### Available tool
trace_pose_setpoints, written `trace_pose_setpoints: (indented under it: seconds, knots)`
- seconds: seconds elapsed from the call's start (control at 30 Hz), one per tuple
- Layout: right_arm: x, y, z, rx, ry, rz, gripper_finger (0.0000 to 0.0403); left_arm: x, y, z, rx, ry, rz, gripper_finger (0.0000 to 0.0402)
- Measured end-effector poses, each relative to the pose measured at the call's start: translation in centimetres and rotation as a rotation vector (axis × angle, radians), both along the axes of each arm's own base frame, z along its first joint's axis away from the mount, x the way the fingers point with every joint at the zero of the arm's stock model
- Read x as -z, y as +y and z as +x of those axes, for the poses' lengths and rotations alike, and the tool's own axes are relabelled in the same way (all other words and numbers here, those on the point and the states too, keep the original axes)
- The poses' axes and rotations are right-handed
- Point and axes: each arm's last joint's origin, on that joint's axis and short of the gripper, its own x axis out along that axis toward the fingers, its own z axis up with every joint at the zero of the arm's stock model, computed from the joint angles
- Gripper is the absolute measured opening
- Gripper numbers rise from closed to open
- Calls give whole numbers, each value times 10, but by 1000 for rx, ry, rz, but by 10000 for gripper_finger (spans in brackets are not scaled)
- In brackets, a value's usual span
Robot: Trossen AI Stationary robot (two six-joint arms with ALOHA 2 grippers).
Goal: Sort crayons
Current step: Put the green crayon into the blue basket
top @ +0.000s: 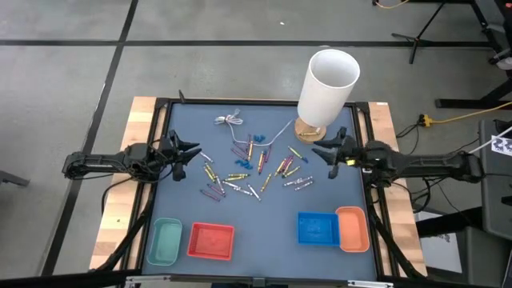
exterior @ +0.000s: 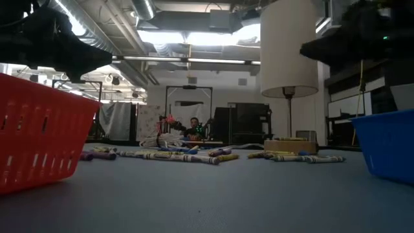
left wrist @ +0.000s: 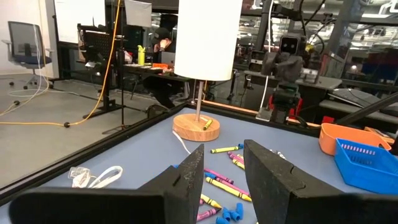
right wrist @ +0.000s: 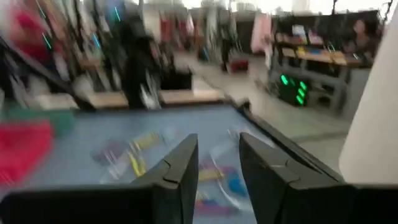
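Crayons (top: pixel 254 170) lie scattered loose across the middle of the blue-grey mat (top: pixel 272 212), between the two arms and in front of the white lamp (top: pixel 326 88), with one yellow crayon (left wrist: pixel 208 124) resting on the lamp's wooden base. The left gripper (top: pixel 189 151) hovers at the mat's left side with its fingers apart and holding nothing. The right gripper (top: pixel 328 151) is moving at the right side near the lamp base, likewise parted and empty.

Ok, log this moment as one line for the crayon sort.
left hand: open, idle, mat's left | right hand: open, moving, by lamp | crayons: loose mid-mat | bins: no crayons visible inside
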Motion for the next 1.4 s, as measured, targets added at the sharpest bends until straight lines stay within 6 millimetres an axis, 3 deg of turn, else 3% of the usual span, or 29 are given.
trace_pose_setpoints:
  seconds: [0.23,0.5,0.87,1.07,1.4]
  knots:
    - [22,-8,16,229,363,-41,117,0,0,0,0,0,0,99]
    - [44,-12,22,375,536,-90,117,0,0,0,0,0,0,99]
    - [61,-19,25,541,658,-139,117,0,0,0,0,0,0,99]
    - [69,-34,23,633,676,-48,117,0,0,0,1,0,0,99]
    - [75,-53,19,636,698,69,117,0,0,0,1,0,0,99]
